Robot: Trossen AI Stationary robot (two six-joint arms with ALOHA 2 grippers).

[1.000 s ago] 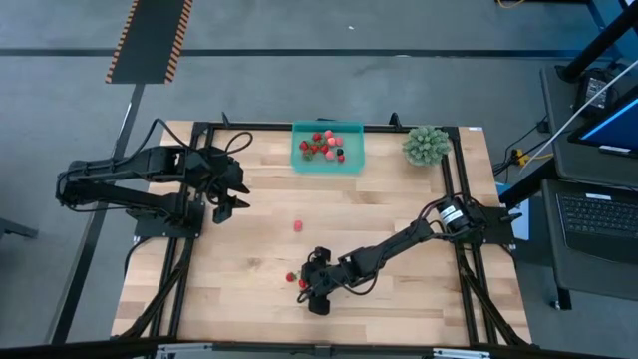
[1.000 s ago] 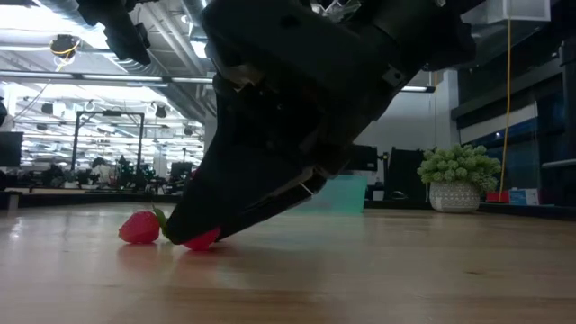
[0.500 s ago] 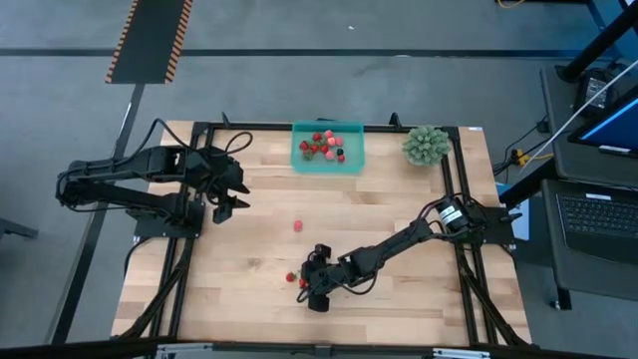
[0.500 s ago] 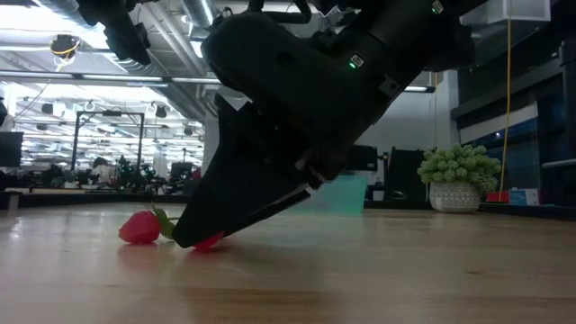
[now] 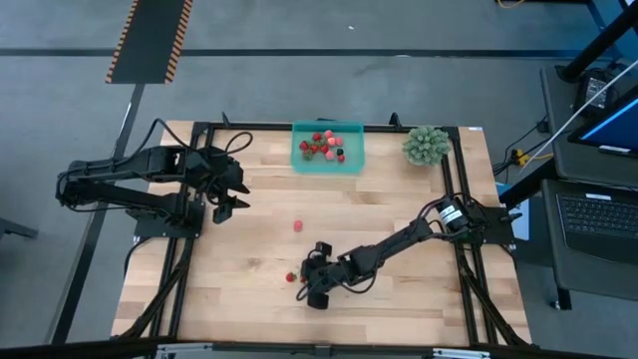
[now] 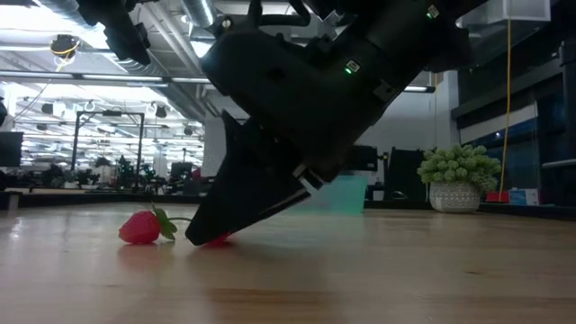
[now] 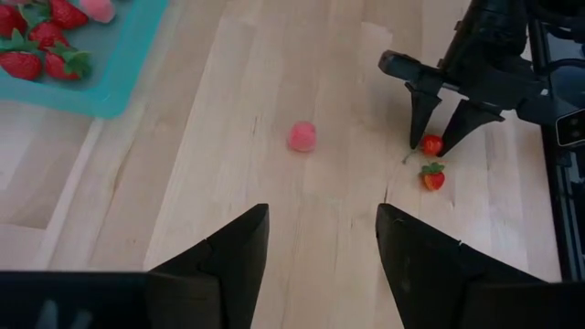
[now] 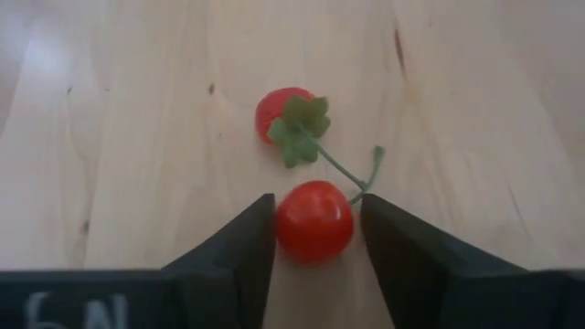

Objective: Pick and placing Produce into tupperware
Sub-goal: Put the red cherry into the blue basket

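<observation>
My right gripper [image 8: 317, 228] is low over the table near its front middle, closed around a small round red piece of produce [image 8: 314, 219] with a thin green stem. A strawberry with a green top [image 8: 283, 110] lies on the wood just beyond it. Farther toward the far edge, a pink piece [image 5: 297, 226] lies alone. The teal tupperware [image 5: 299, 160] sits at the far edge holding several red and pink pieces. My left gripper [image 5: 227, 199] hovers open at the table's left, away from everything. My right gripper pinches the round red piece by its two opposite sides [image 8: 279, 224] between its two fingers. The fingers [image 6: 202, 236] slant down from the table's right side. The piece rests on the wood [image 6: 216, 239], its stem pointing away from the gripper.
A spiky green plant ball [image 5: 426, 145] stands at the far right corner. Black frame rails [image 5: 189, 249] run along the table's left, right and far sides. Bare wood lies between the pink piece and the tupperware.
In the low view my right gripper's fingers have drawn together over the round red piece, which now shows less. The piece has shifted slightly away from the strawberry beside it, which lies where it was. My left arm has kept still.
</observation>
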